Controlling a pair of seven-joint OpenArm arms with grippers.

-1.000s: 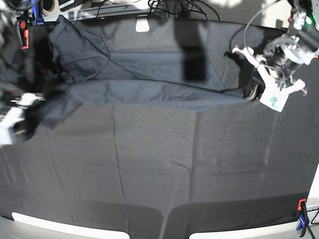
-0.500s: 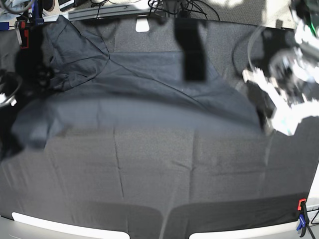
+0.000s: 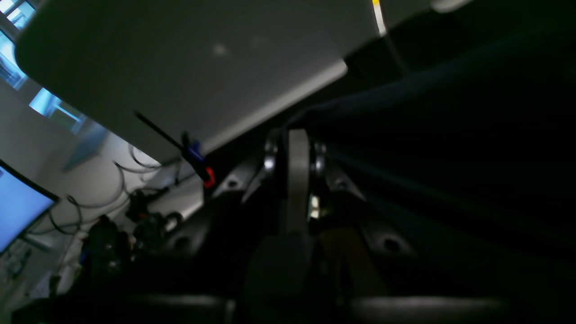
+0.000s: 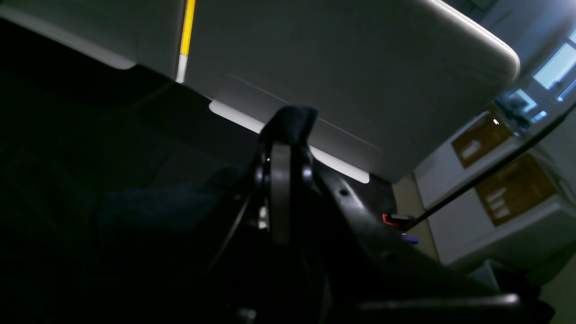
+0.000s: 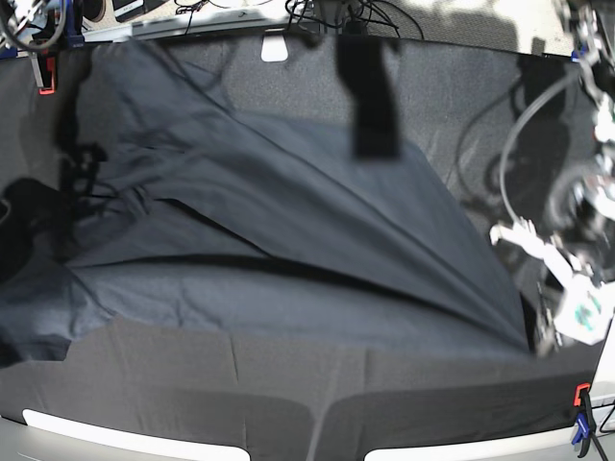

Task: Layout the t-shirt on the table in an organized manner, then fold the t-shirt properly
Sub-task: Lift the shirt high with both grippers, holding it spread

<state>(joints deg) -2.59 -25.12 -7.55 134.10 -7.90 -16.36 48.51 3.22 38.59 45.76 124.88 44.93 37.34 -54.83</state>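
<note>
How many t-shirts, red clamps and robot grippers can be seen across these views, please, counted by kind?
t-shirt: 1
red clamps: 2, one at the table's far corner, one at its near corner
grippers: 2, the left gripper and the right gripper, each shut on the t-shirt
Total: 5

Left gripper (image 3: pixel 297 148) and right gripper (image 4: pixel 281 155) both clamped, arms spread wide.
</note>
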